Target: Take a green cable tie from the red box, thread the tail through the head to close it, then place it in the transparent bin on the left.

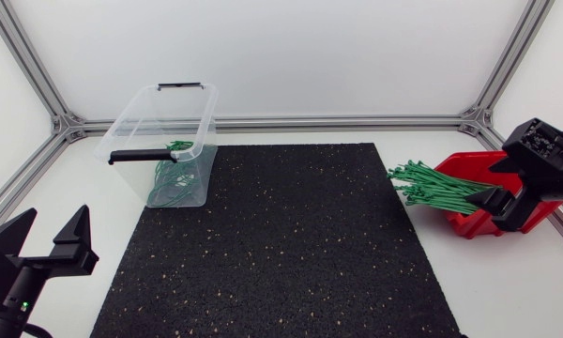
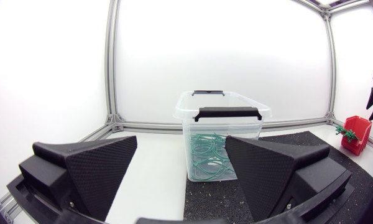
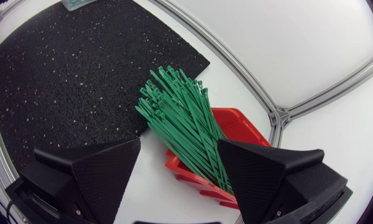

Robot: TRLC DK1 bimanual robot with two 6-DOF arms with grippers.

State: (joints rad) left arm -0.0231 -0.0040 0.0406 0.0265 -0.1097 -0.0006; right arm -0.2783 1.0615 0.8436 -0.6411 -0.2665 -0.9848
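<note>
So the transparent bin is seen ahead of the left hand (spread wide, nothing held), with looped ties already inside. The red box and its green cable ties are parked under the right hand, which is wide open and empty. Picking, threading and binning are all left.

I can read no text, label, brand, number or sign in any of my three views. The transparent bin, the red box, the green cable ties and the black mat show no legible print from here.
</note>
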